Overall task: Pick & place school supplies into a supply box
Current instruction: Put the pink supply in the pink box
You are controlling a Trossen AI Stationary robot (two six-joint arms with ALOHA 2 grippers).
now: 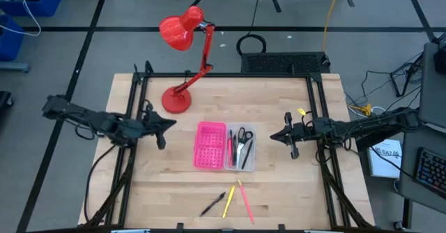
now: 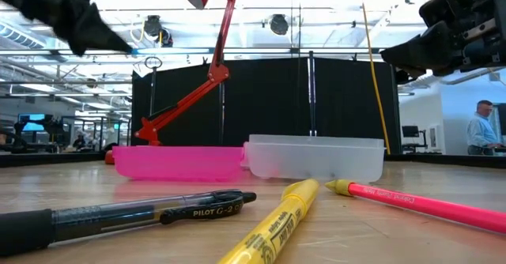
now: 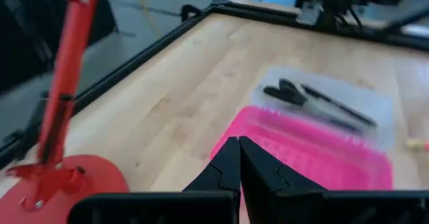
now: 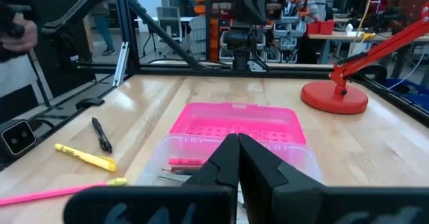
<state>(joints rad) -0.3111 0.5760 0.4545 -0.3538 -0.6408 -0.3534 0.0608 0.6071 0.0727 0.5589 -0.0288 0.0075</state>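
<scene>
Closest to the low camera, three supplies lie loose on the worktop [image 1: 279, 191]: a black pen [image 2: 126, 213], a yellow highlighter [image 2: 273, 228] and a pink pencil [image 2: 423, 202]. They are at the front edge, well apart from the supply box [image 1: 224, 146], so they are not put away yet.

Going from big to small: the worktop holds a red lamp [image 1: 182, 65] at the back left, which is not part of the job. The supply box lies open in the middle, pink half on the left and clear tray [image 1: 239, 148] on the right. Inside the clear tray there are already small scissors [image 1: 242, 137] and some thin pens beside them. So I think the job is partly done, with three things left.

Both arms hang above the worktop, one on each side of the box. The left end effector [image 1: 167, 126] is pinched shut and holds nothing. The right end effector [image 1: 277, 134] is pinched shut and empty too.
</scene>
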